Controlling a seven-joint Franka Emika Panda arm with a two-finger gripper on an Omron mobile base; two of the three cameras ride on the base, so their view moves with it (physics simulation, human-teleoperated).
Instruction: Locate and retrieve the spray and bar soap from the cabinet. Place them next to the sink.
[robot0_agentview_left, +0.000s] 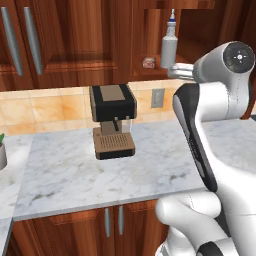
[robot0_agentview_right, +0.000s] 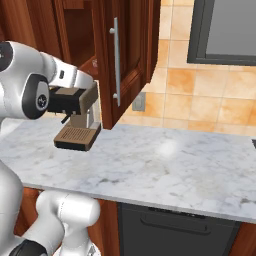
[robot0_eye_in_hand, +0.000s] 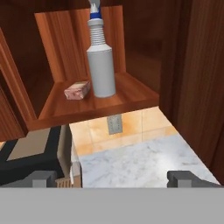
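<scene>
the spray (robot0_eye_in_hand: 100, 65) stands upright mid-shelf in the cabinet (robot0_eye_in_hand: 144, 94), the soap (robot0_eye_in_hand: 77, 90) just beside it. gripper (robot0_eye_in_hand: 113, 178) spread, empty, short of the shelf's front edge.

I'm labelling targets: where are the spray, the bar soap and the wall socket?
spray (robot0_eye_in_hand: 100, 72), hand view, middle of the bottle body.
bar soap (robot0_eye_in_hand: 77, 90), hand view, its top face.
wall socket (robot0_eye_in_hand: 114, 124), hand view, plate centre.
</scene>
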